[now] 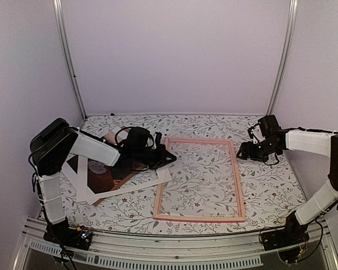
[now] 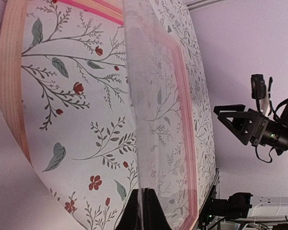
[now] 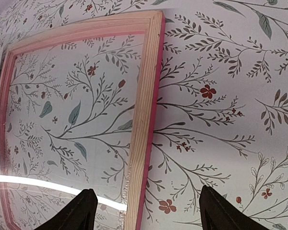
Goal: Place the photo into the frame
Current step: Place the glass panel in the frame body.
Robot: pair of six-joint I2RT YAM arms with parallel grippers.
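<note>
Floral table (image 1: pixel 270 183): your left gripper (image 2: pixel 144 211) clenches a clear pane (image 2: pixel 149 110) over the pink wooden rectangular frame (image 1: pixel 238 180) (right gripper (image 3: pixel 149 211) gapes, empty); next, probably lower it flat inside.

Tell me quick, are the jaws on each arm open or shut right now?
Left gripper: jaws closed on a thin clear sheet.
Right gripper: jaws open, holding nothing.

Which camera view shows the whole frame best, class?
The top external view: all four rails of the frame show, lying flat. The left wrist view shows it slanted, partly behind a clear sheet. The right wrist view shows only part of it, close up.
</note>
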